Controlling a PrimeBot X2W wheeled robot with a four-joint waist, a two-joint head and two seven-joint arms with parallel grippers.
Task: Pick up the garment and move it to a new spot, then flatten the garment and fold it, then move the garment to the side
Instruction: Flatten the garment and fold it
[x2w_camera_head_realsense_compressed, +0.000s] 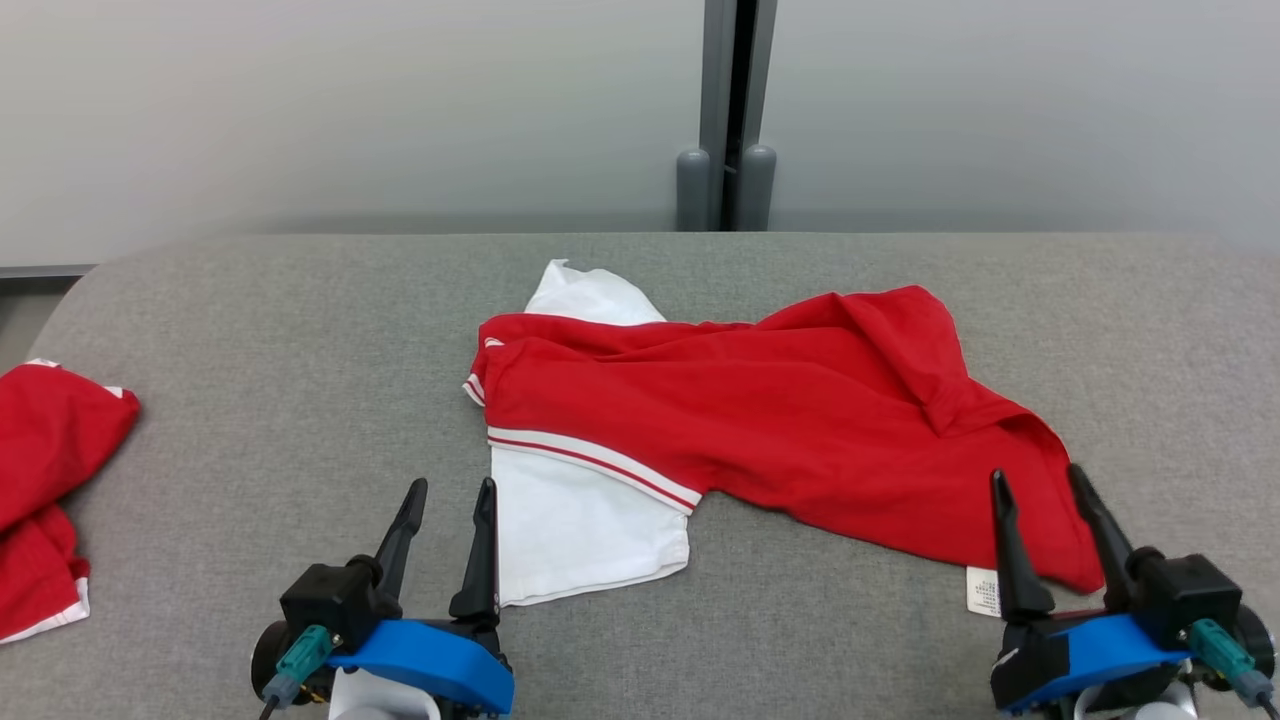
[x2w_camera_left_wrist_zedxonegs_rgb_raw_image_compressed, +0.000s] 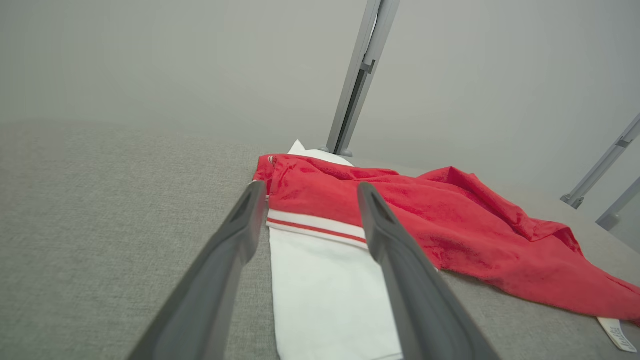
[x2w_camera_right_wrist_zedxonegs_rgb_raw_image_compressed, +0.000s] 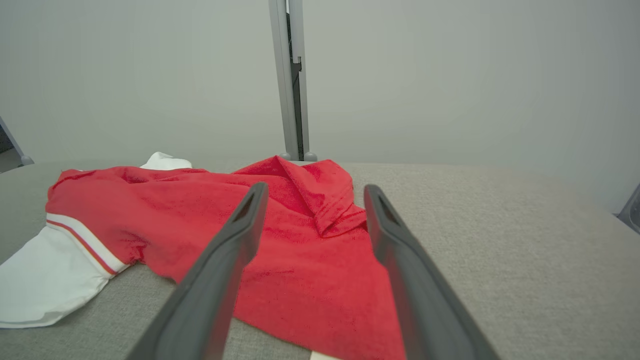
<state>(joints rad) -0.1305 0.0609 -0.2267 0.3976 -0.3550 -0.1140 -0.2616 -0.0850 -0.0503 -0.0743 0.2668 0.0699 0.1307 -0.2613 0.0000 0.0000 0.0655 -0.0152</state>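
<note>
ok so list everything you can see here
garment: 1, red with a white part, rumpled at mid table
second garment: 1, red with white trim, table's left edge
label: 1, white, at the garment's near right corner
table: 1, grey cloth top
post: 1, grey, behind the table
left gripper: 1, dark fingers, open, by the white part
right gripper: 1, dark fingers, open, by the label

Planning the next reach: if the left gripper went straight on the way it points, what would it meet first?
Probably the garment, its white part just ahead of the open left gripper, then its striped band; height above the cloth is unclear.
</note>
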